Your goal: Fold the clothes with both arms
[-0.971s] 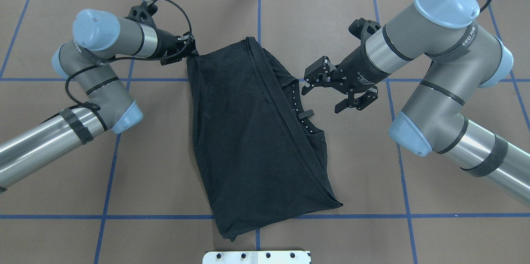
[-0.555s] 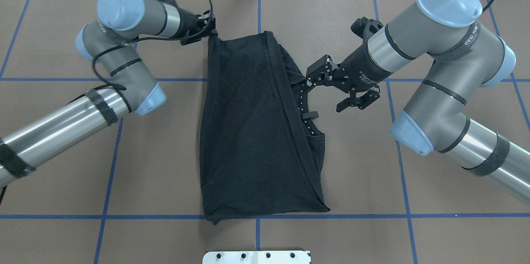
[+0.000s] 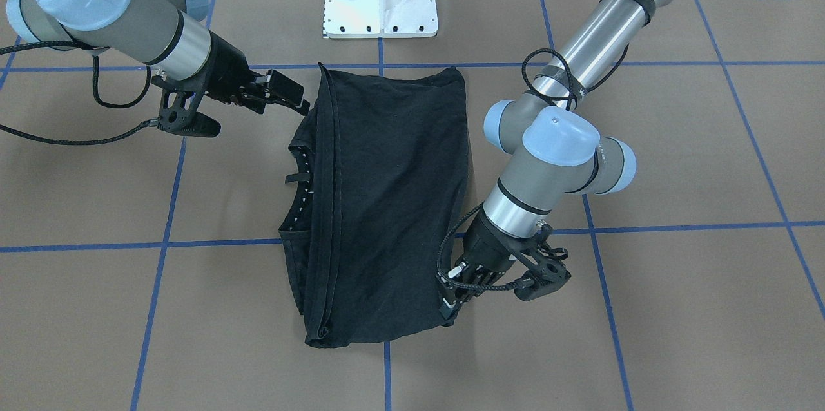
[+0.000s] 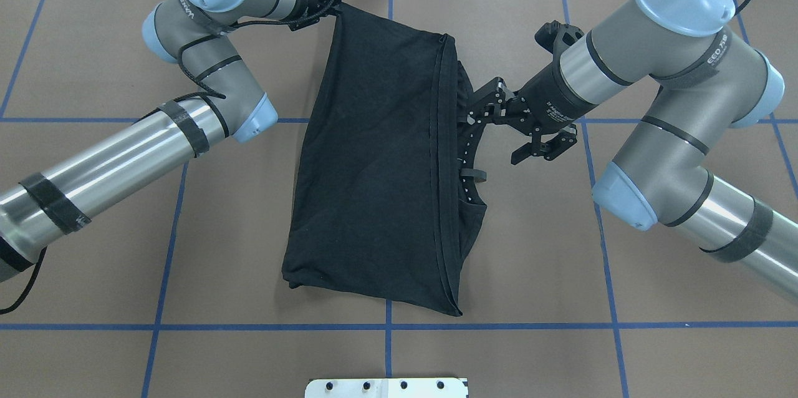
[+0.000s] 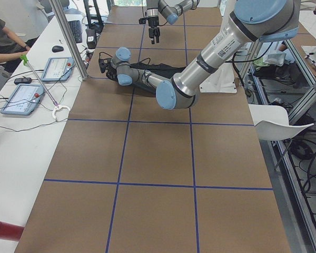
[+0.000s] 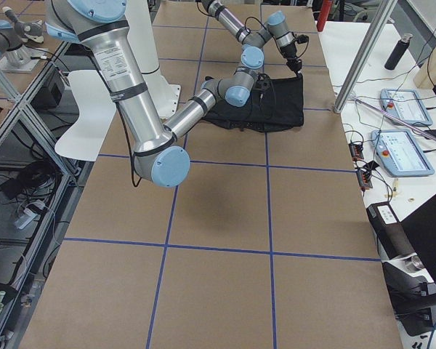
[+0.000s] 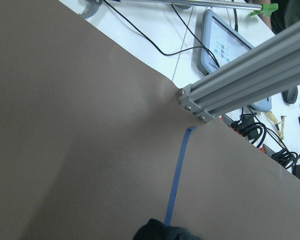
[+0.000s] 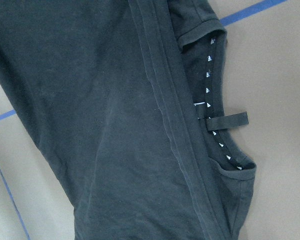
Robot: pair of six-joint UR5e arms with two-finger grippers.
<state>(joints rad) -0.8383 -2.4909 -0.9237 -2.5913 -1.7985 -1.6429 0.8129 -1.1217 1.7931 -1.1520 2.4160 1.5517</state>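
The black T-shirt point(image 4: 374, 167) lies folded lengthwise on the brown table, collar with small white marks point(image 8: 210, 75) at its right edge; its logo is hidden. My left gripper point(image 4: 335, 4) is shut on the shirt's far left corner, near the table's far edge; it also shows in the front view point(image 3: 448, 311). A scrap of black cloth point(image 7: 165, 232) shows in the left wrist view. My right gripper point(image 4: 469, 116) looks open and sits at the sleeve edge by the collar, holding nothing; in the front view point(image 3: 301, 105) it shows at the shirt's left side.
The white base plate point(image 4: 386, 387) is at the near table edge. An aluminium post point(image 7: 240, 85) stands at the far edge just beyond my left gripper. Control tablets point(image 6: 403, 109) and cables lie on the white bench behind. Blue tape lines cross the table.
My left gripper has moved away from the robot and to the right, dragging the shirt's far corner with it; the shirt slid off the near tape line. My right gripper has barely moved.
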